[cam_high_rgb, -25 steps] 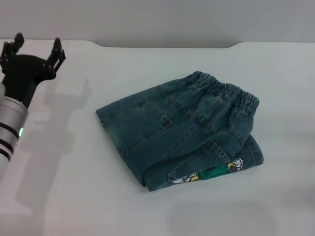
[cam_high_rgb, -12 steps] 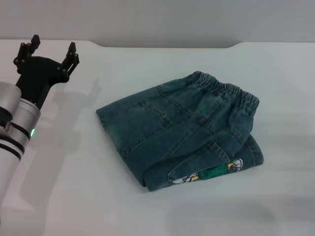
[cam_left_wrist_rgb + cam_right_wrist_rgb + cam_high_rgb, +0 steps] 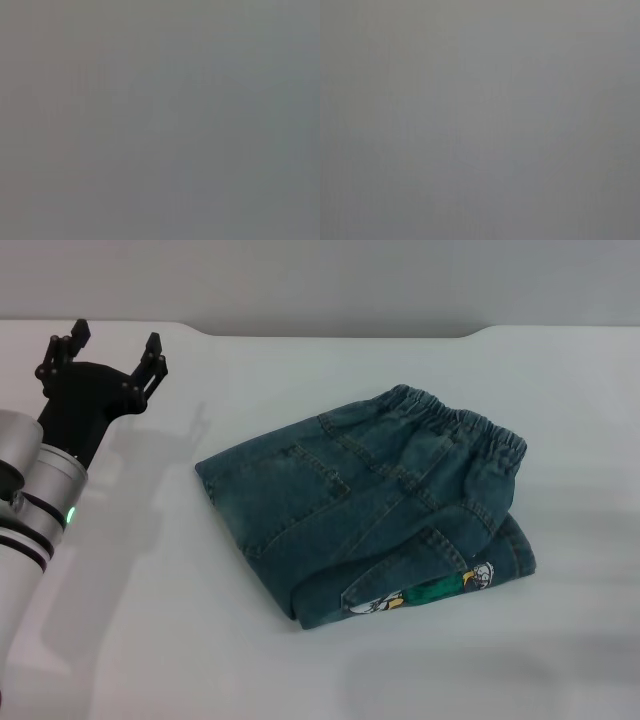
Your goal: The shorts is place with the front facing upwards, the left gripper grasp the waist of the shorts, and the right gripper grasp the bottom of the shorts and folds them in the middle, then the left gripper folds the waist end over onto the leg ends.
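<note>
Head view gives us the folded shorts (image 3: 375, 505) lying on the white worktop (image 3: 150, 640), a little right of the frame's centre. We see the waist of the shorts (image 3: 455, 430), its ruffled elastic band, at the upper right of the bundle, resting on top of the denim layers. At the lower right edge a lower layer peeks out, showing a green patch with a small cartoon print (image 3: 425, 592). We find the left gripper (image 3: 108, 350) at the upper left of the frame, well apart from the shorts, its thin black fingers (image 3: 152, 355) spread wide and holding nothing, on a silver arm with a green light (image 3: 71, 516). We cannot find the right gripper in any view. Both wrist views give us only a flat grey field with nothing to make out.
</note>
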`<state>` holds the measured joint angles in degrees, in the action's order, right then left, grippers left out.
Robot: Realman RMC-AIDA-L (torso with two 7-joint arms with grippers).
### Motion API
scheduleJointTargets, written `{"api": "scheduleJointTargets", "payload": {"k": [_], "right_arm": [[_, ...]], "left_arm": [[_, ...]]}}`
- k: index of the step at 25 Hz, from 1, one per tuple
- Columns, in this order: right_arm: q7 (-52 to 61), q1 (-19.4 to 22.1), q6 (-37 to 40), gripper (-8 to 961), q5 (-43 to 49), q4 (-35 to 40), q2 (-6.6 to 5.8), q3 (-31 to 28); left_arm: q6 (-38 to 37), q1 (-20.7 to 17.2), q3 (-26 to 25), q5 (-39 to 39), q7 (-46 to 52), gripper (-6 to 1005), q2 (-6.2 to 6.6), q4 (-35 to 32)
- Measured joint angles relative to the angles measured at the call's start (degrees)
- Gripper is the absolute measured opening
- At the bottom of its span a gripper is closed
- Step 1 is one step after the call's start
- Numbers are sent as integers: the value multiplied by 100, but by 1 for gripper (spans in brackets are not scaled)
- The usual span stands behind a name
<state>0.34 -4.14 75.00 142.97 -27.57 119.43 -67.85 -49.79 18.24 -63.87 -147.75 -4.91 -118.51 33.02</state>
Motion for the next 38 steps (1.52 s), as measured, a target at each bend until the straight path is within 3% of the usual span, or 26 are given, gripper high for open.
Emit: {"api": "scheduleJointTargets", "payload": {"k": [38], "right_arm": [[97,-200,165,483,-6,266,-16,-1]], "left_arm": [[5,-58,290,27,26,842,-14,45]]}}
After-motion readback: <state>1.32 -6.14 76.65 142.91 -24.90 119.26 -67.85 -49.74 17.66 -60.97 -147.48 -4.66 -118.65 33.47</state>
